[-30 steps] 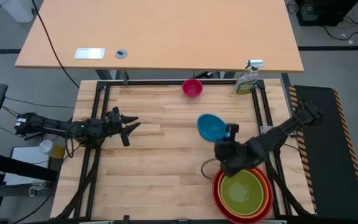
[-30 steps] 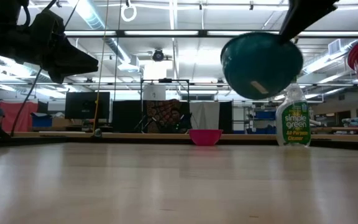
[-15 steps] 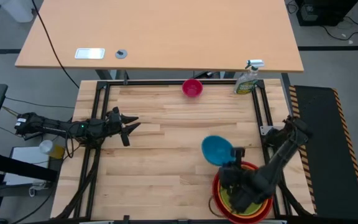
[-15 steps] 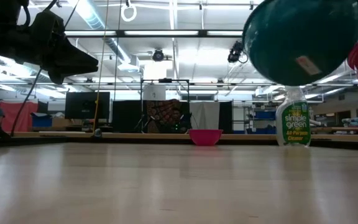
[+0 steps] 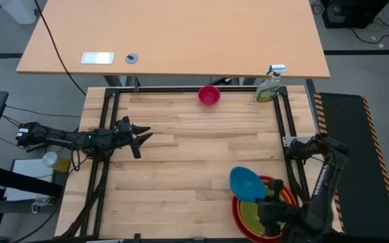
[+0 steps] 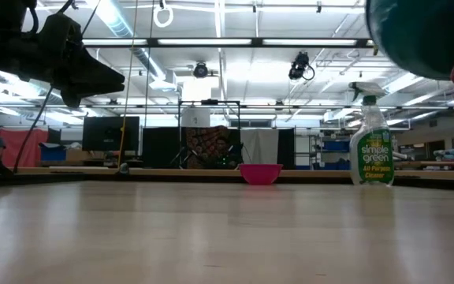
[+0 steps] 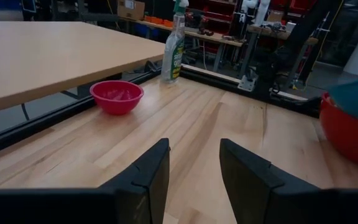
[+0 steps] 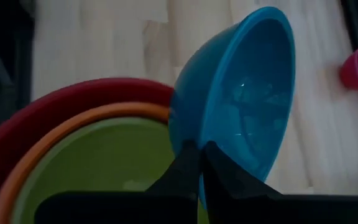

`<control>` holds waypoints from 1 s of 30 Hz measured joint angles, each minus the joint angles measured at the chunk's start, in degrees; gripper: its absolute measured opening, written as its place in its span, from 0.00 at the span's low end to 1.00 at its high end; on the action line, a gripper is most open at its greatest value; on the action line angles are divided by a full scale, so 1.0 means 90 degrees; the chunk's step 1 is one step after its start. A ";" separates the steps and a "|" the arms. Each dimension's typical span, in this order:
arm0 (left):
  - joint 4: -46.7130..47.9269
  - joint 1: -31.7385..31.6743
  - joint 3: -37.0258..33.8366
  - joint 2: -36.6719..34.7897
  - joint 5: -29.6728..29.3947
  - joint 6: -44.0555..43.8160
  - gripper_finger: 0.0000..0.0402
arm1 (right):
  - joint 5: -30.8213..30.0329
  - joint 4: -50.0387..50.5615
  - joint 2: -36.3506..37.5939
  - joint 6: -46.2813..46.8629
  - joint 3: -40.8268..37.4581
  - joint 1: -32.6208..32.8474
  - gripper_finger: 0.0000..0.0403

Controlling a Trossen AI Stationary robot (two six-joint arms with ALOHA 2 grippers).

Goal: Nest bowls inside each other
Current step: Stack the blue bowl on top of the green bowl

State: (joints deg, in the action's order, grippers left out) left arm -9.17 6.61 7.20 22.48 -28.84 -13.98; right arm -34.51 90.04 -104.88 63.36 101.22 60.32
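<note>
The blue bowl (image 5: 246,183) hangs tilted over the left rim of a stack at the table's near right: red bowl (image 5: 238,214) outermost, orange bowl (image 8: 61,134) in it, lime green bowl (image 8: 104,162) innermost. My right gripper (image 8: 199,163) is shut on the blue bowl, above the stack. The pink bowl (image 5: 209,95) stands on its base at the far edge. My left gripper (image 5: 142,136) waits open and level at the table's left side, holding nothing. My right gripper pinches the blue bowl's rim (image 8: 190,138) at the side nearest the wrist. One finger (image 8: 221,167) lies inside the bowl and one outside. The fingers slant down from the near right. The bowl is lifted clear and tilted, its hollow toward the camera above.
A clear spray bottle (image 5: 269,85) with a white trigger stands at the far right corner, right of the pink bowl. Black frame rails (image 5: 286,128) run along the table's edges. Bare wood lies across the middle (image 5: 188,162).
My right gripper has swung toward the table's near edge and a little to the right, carrying the blue bowl from mid-table to above the stack's left rim. The bowl stays lifted clear and tilted.
</note>
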 joint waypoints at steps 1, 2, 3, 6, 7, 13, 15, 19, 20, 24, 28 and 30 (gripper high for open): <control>0.0000 0.0000 0.0000 0.0000 0.0000 0.0000 0.36 | 0.0072 0.0000 0.0000 0.0094 0.0001 0.0078 0.03; 0.0000 0.0000 0.0000 0.0000 -0.0002 0.0004 0.36 | 0.0186 -0.0002 0.0000 0.0186 0.0001 0.0152 0.03; 0.0000 0.0000 0.0000 0.0000 -0.0001 0.0005 0.36 | 0.0311 0.0000 0.0000 0.0287 0.0001 0.0225 0.03; -0.0001 0.0000 0.0000 0.0000 -0.0001 0.0004 0.36 | 0.0824 -0.0005 0.0000 0.0716 0.0001 0.0379 0.03; 0.0001 0.0000 0.0000 0.0000 0.0000 0.0005 0.36 | 0.1001 -0.0019 0.0000 0.0862 0.0001 0.0425 0.03; 0.0000 0.0000 0.0000 0.0000 -0.0002 0.0005 0.36 | 0.1593 -0.0005 0.0000 0.1476 0.0000 0.0673 0.03; 0.0001 0.0000 0.0000 0.0000 -0.0001 0.0004 0.36 | 0.1692 -0.0012 -0.0004 0.1616 -0.0001 0.0686 0.03; 0.0002 0.0000 0.0000 0.0000 0.0000 -0.0022 0.36 | 0.1932 -0.0027 -0.0184 0.1672 -0.0001 0.0641 0.03; 0.0000 0.0000 0.0000 0.0002 -0.0002 -0.0022 0.36 | 0.1991 -0.0029 -0.0235 0.1669 -0.0003 0.0609 0.03; 0.0002 0.0000 0.0000 0.0002 0.0000 -0.0024 0.36 | 0.2243 -0.0128 -0.0477 0.1593 -0.0006 0.0504 0.03; 0.0000 0.0000 0.0000 0.0000 0.0000 -0.0024 0.36 | 0.2356 -0.0331 -0.0716 0.1511 -0.0007 0.0368 0.04; 0.0002 0.0000 0.0000 0.0002 0.0000 -0.0027 0.36 | 0.2436 -0.0461 -0.0781 0.1498 -0.0013 0.0303 0.05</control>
State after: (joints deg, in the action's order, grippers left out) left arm -9.15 6.61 7.20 22.50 -28.84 -14.22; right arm -12.59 85.89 -111.91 76.84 101.10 63.05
